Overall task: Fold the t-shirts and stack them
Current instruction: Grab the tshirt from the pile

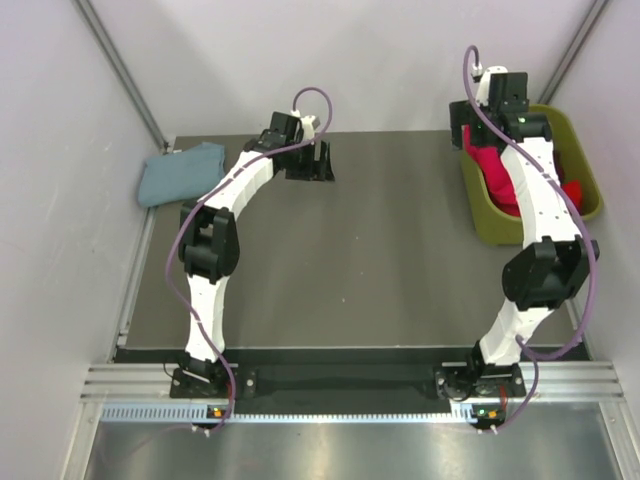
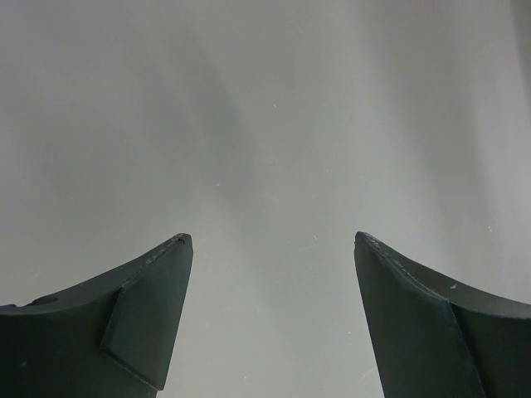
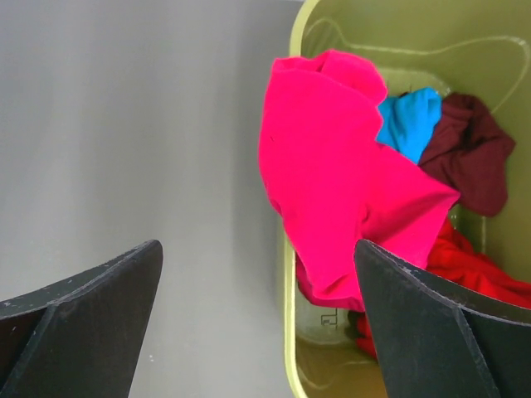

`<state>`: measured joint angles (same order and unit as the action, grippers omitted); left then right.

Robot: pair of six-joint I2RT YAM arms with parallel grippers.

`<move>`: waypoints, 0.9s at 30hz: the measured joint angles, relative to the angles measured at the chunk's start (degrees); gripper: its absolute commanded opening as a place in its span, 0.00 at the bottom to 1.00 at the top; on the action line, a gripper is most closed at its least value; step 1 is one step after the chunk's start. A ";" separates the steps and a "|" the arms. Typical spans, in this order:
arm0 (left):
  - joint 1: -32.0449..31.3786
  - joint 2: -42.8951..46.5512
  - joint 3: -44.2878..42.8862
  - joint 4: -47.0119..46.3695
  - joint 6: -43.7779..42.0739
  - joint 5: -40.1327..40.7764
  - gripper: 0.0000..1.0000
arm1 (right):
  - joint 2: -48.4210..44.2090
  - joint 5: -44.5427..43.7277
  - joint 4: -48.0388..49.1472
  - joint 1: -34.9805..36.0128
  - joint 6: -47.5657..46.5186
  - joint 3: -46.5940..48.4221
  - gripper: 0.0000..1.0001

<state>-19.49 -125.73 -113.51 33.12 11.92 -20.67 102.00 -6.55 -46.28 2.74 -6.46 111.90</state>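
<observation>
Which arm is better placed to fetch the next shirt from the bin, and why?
Right. The right gripper, open, hangs at the rim of the green bin, with the pink shirt topping the pile there. The left gripper, also open, faces the table, well away from the bin.

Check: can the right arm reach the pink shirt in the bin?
Probably yes: the right gripper is open over the bin, and the pink shirt lies on top of the other shirts with nothing covering it.

Dark grey tabletop (image 1: 350, 270) in a pale enclosure.
White walls (image 1: 60, 250) at 9, 12 and 3 o'clock; slotted aluminium rail (image 1: 340, 382) at 6 o'clock.
</observation>
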 measured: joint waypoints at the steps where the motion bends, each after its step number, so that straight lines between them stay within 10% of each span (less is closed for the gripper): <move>1: -0.02 0.02 0.00 0.00 -0.07 0.17 0.84 | 0.57 0.11 0.00 -0.20 -0.02 0.00 1.00; 20: -0.13 0.35 1.07 0.31 -1.31 2.08 0.84 | 10.14 -2.64 0.61 -4.83 -1.55 3.63 0.76; 27: -0.13 0.39 1.18 0.31 -1.60 2.58 0.84 | 12.17 -0.79 0.35 -4.81 -2.67 4.48 0.33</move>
<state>-19.62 -125.34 -112.33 33.43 10.33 -18.09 114.17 -7.33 -45.93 -2.07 -9.13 116.38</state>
